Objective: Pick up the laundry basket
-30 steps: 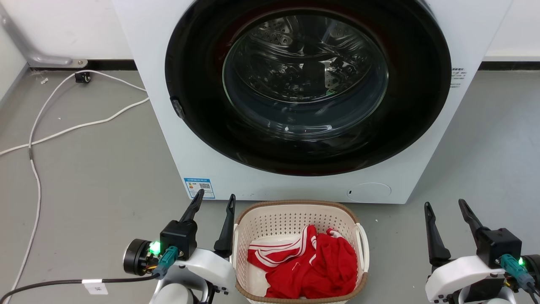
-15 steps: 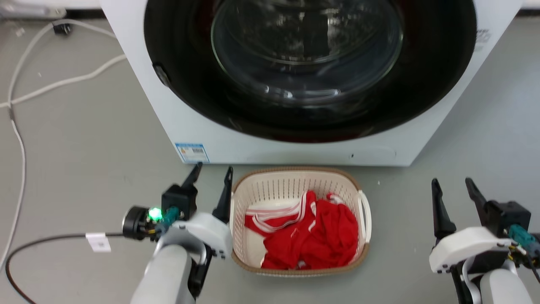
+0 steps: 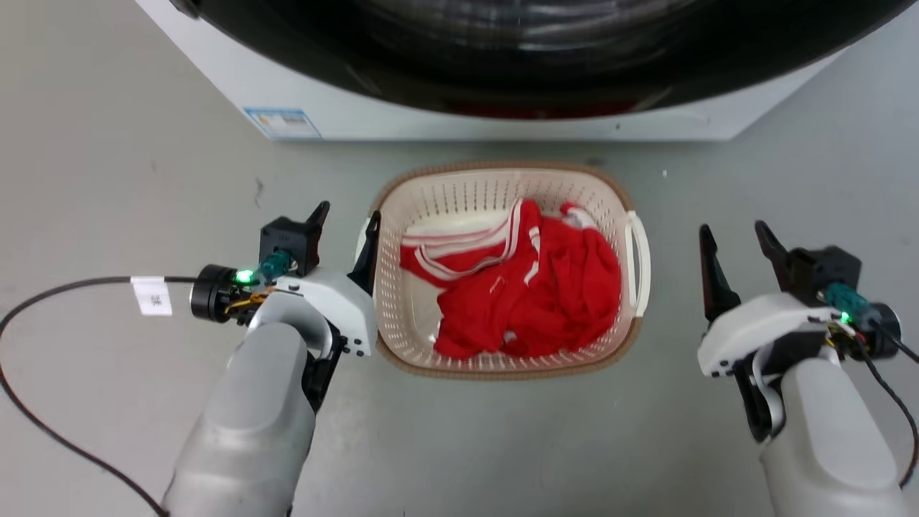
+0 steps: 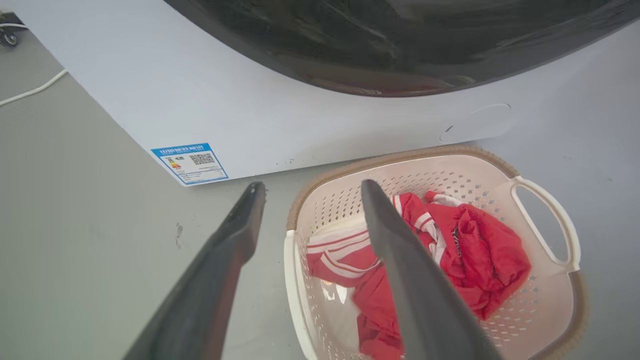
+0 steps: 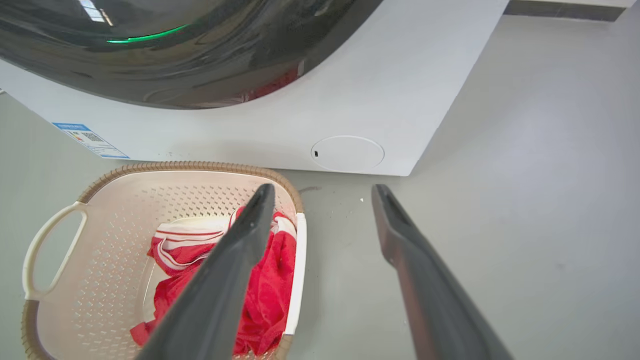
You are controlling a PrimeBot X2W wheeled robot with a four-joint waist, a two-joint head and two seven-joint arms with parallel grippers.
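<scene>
1. Head view: the cream-white perforated plastic laundry basket [image 3: 459, 199] with a brown woven-look rim stands on the grey floor [image 3: 108, 179], just in front of the white front-loading washing machine [image 3: 502, 122]. A crumpled red garment with white stripes [image 3: 546, 301] lies inside it. The left tool [image 3: 346, 215] is just beside the basket's left side, its inner finger against or very near the rim; I cannot tell whether they touch. The right tool [image 3: 732, 233] is well apart from the white loop handle [image 3: 639, 262] on the basket's right side. Both tools have their fingers spread wide and hold nothing.

2. Left wrist view: the two dark fingers straddle the basket's near rim, one over bare floor and the other over the garment. Nothing is clamped between them.

3. Right wrist view: the fingers are parted just as wide and empty. The basket's near handle lies ahead and to one side, not between them.

4. Judgement: this looks like the approach step, with no grasp made yet. The next move calls for bringing the right tool in to its handle, seating the left on its own side, closing both, and lifting evenly so the basket does not tip.
</scene>
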